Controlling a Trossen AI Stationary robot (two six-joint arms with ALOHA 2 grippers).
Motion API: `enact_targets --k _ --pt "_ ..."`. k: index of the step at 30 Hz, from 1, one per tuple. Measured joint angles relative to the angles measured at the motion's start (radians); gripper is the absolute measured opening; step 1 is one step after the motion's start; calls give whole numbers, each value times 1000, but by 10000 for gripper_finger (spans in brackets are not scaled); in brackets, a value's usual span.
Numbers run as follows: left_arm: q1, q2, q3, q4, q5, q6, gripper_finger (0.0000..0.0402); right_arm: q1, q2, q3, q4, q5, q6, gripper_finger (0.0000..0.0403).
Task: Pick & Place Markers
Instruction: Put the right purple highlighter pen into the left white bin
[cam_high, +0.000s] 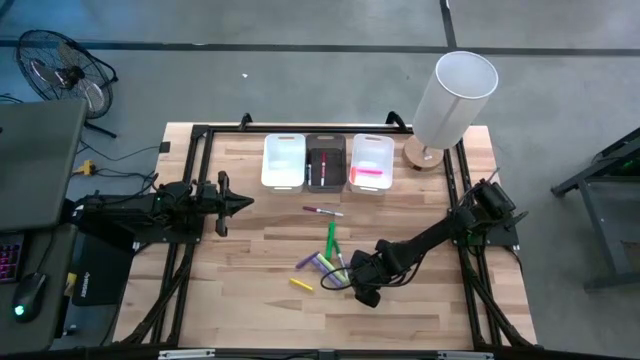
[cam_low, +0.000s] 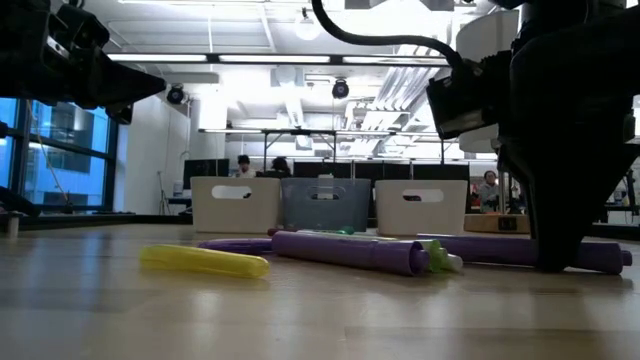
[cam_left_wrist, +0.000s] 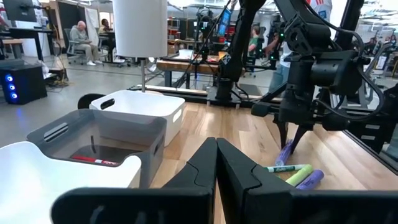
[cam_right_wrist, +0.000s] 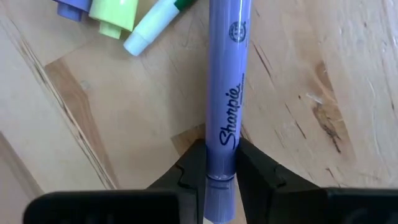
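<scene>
Several markers lie loose on the wooden table: a yellow one (cam_high: 301, 285), a purple one (cam_high: 307, 262), a green one (cam_high: 331, 240) and a slim purple pen (cam_high: 322, 211). My right gripper (cam_high: 362, 290) stands at the near right of this cluster, shut on a purple Sharpie highlighter (cam_right_wrist: 224, 74) that lies flat on the table (cam_low: 500, 250). My left gripper (cam_high: 247, 203) hangs shut and empty over the table's left side (cam_left_wrist: 216, 152). Pink and red markers lie in the right white bin (cam_high: 372, 163), and others in the dark bin (cam_high: 325, 163). My right gripper pinches the purple highlighter's barrel (cam_right_wrist: 224, 140) between its two fingers, near one end, just before the cap seam. The fingers (cam_low: 550, 240) come from above, pointing down, one on each long side. The highlighter lies flat on the table.
Three bins stand in a row at the far side: white (cam_high: 283, 161), dark, white. A tall white lamp (cam_high: 455, 95) stands at the far right corner. A light green highlighter (cam_right_wrist: 115, 15) and a white-tipped pen (cam_right_wrist: 152, 28) lie close to the held marker's far end.
</scene>
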Motion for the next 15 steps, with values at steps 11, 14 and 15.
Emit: enact_targets --k 11,14,15 --pt "0 0 20 -28 -6 -21 1 -1 -55 -7 -36 16 51 55" --pt "0 0 31 -37 -9 -30 1 0 -98 -11 -78 50 71 55" --pt "0 0 35 -35 -9 -43 1 -1 -113 -10 -79 61 74 55"
